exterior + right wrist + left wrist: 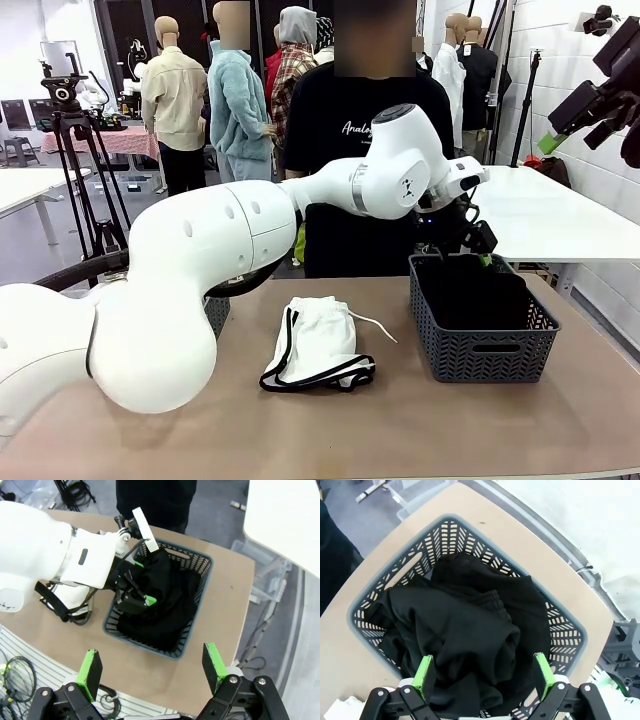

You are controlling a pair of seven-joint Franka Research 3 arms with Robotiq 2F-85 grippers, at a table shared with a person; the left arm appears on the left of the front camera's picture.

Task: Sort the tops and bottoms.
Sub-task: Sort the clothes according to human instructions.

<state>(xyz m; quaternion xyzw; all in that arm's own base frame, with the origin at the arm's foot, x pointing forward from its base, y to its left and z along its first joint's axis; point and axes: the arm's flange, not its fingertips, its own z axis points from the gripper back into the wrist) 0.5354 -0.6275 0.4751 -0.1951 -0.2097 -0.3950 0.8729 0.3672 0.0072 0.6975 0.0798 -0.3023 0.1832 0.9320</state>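
Left wrist view shows the left gripper (484,675) with its pads apart and holding nothing, just above the black bottoms (470,625). These lie heaped in the grey basket (565,635). The basket stands on the right part of the table (400,430). The white shorts (318,345) lie on the table just left of the basket. The right gripper (150,667) hangs high above the table, its pads also apart and empty.

On my tan desk (400,430), white shorts (315,340) lie mid-front; a grey basket (490,355) sits near its right edge.
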